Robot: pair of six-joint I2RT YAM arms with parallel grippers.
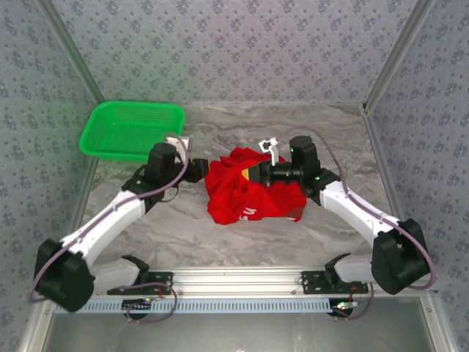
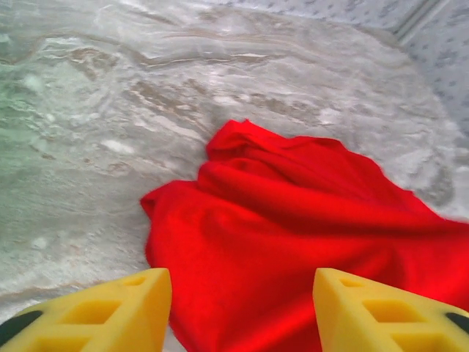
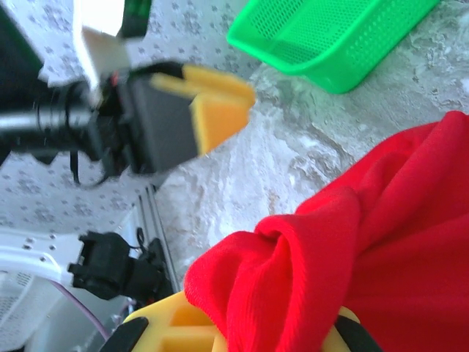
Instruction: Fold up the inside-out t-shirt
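Observation:
The inside-out t-shirt (image 1: 253, 196) lies crumpled in a red heap at the middle of the marble table, with a bit of print showing on its near side. My left gripper (image 1: 201, 170) hovers at the heap's left edge. In the left wrist view its yellow fingers (image 2: 110, 315) stand well apart, with the t-shirt (image 2: 293, 220) lying just beyond and nothing held between them. My right gripper (image 1: 254, 174) holds part of the t-shirt up, well above the table. In the right wrist view it (image 3: 249, 334) is shut on a bunched fold of the t-shirt (image 3: 308, 264).
A green mesh basket (image 1: 132, 128) stands at the back left of the table, also seen in the right wrist view (image 3: 330, 37). Patterned walls close in the back and sides. An aluminium rail (image 1: 242, 279) runs along the near edge between the arm bases.

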